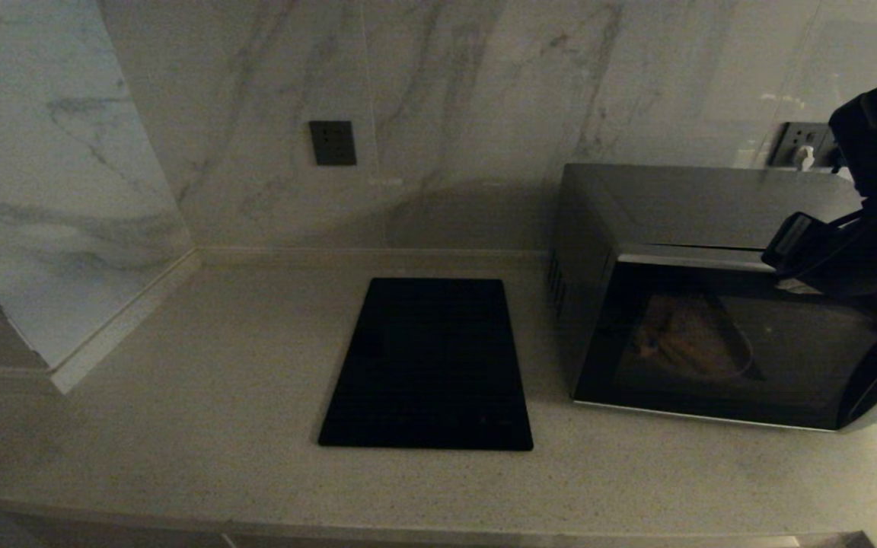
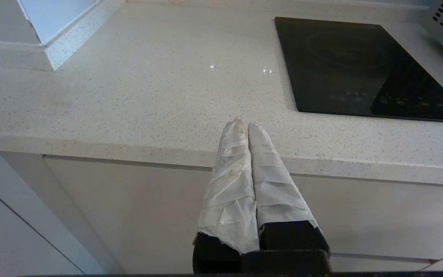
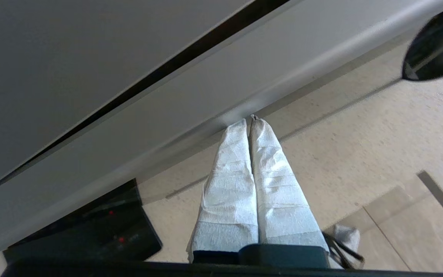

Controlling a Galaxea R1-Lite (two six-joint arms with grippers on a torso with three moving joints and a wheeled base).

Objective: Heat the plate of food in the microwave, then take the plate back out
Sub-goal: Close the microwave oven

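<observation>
We see the plate (image 1: 693,342) inside the microwave (image 1: 701,304), dim behind the slightly open glass door, with tan food on it. The microwave stands on the counter (image 1: 218,396), against the marble wall (image 1: 446,114).

Our right arm (image 1: 865,221) reaches in over the microwave's top near its right end. The right wrist view shows the right gripper (image 3: 251,120) with its cloth-wrapped fingers (image 3: 231,169) pressed together, holding nothing, the tips at the microwave's grey edge.

To the left of the microwave, just beside it, a black slab (image 1: 427,365) lies flat on the counter. On the wall above and left of the microwave sits a dark socket plate (image 1: 332,142); another socket (image 1: 800,146) shows behind the microwave's right end.

Further left of the microwave, beyond the slab, our left gripper (image 2: 246,125) hangs by the counter's front edge, fingers closed together and empty.
</observation>
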